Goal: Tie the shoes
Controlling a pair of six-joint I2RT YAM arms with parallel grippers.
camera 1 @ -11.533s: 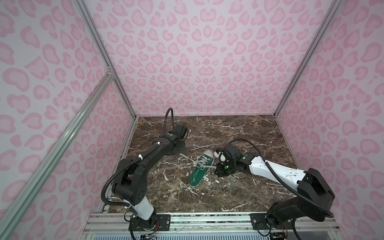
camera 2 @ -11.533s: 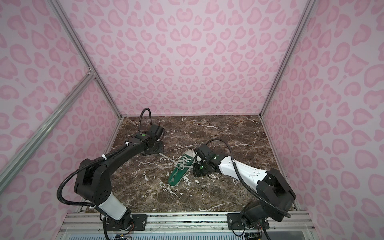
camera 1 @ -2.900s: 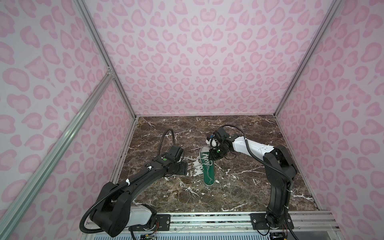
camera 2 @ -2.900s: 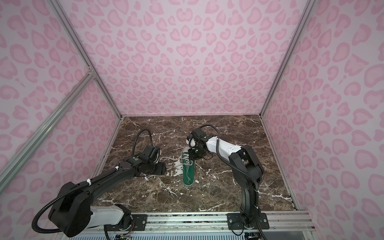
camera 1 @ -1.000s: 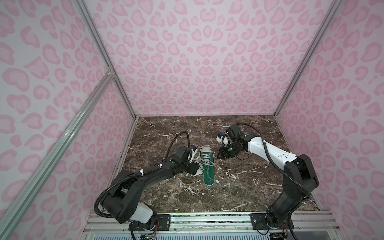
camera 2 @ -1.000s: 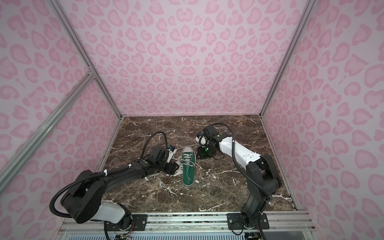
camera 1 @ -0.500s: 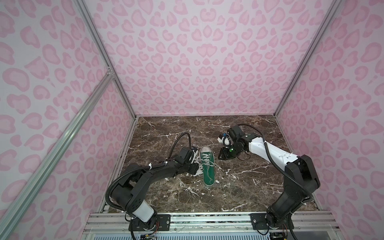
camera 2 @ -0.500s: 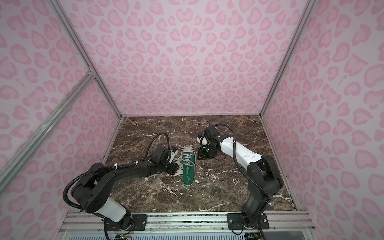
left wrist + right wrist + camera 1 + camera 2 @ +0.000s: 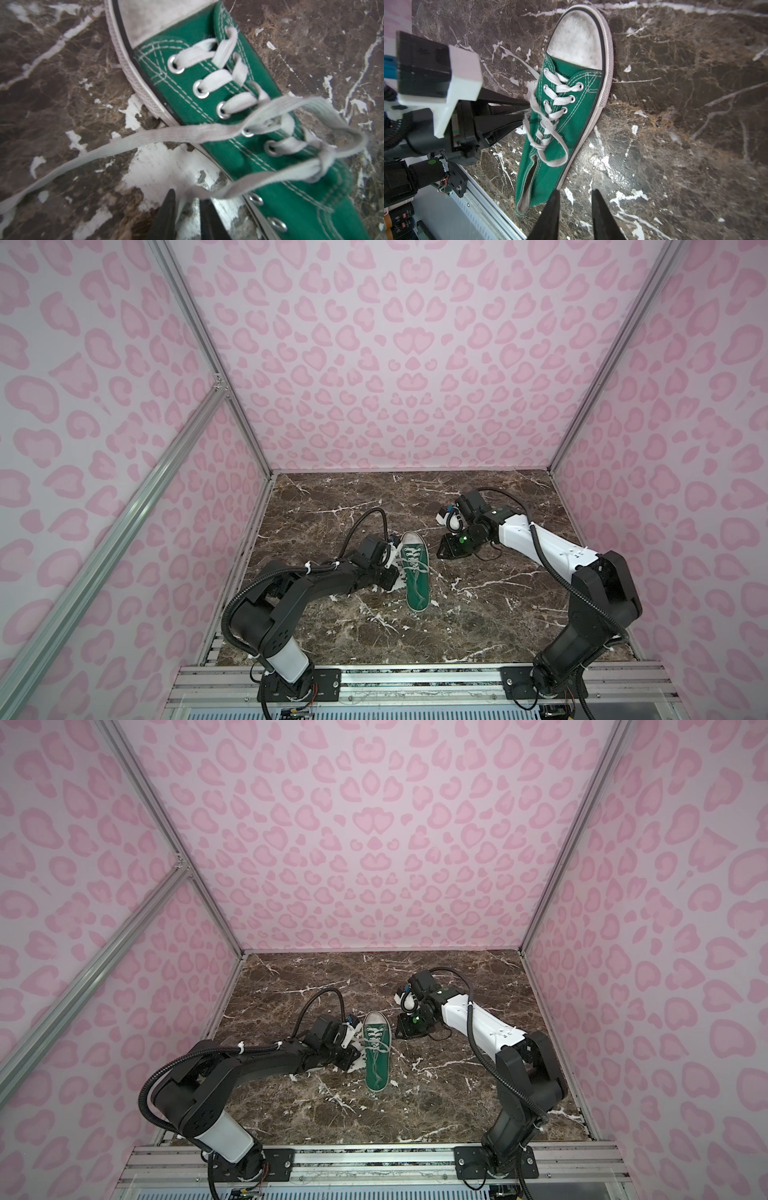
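Observation:
The shoe (image 9: 417,576) (image 9: 377,1052) is a green sneaker with a white toe cap, lying mid-floor with its toe toward the back wall. Its white laces (image 9: 542,145) are crossed in a loose knot with a loop draped over the tongue. My left gripper (image 9: 395,574) (image 9: 354,1051) (image 9: 527,110) lies low against the shoe's left side. In the left wrist view its gripper (image 9: 187,195) is open around a lace strand (image 9: 259,182). My right gripper (image 9: 440,554) (image 9: 400,1034) hovers right of the toe; in its wrist view the gripper (image 9: 575,191) is open and empty.
A brown marble floor (image 9: 478,614) is enclosed by pink patterned walls (image 9: 374,364) at the back and both sides. An aluminium rail (image 9: 415,680) with both arm bases runs along the front edge. A loose black cable (image 9: 486,558) loops by the right wrist.
Over the last second my left gripper's jaws have not closed on the lace beside the shoe. The right arm has barely moved. The shoe stays in place.

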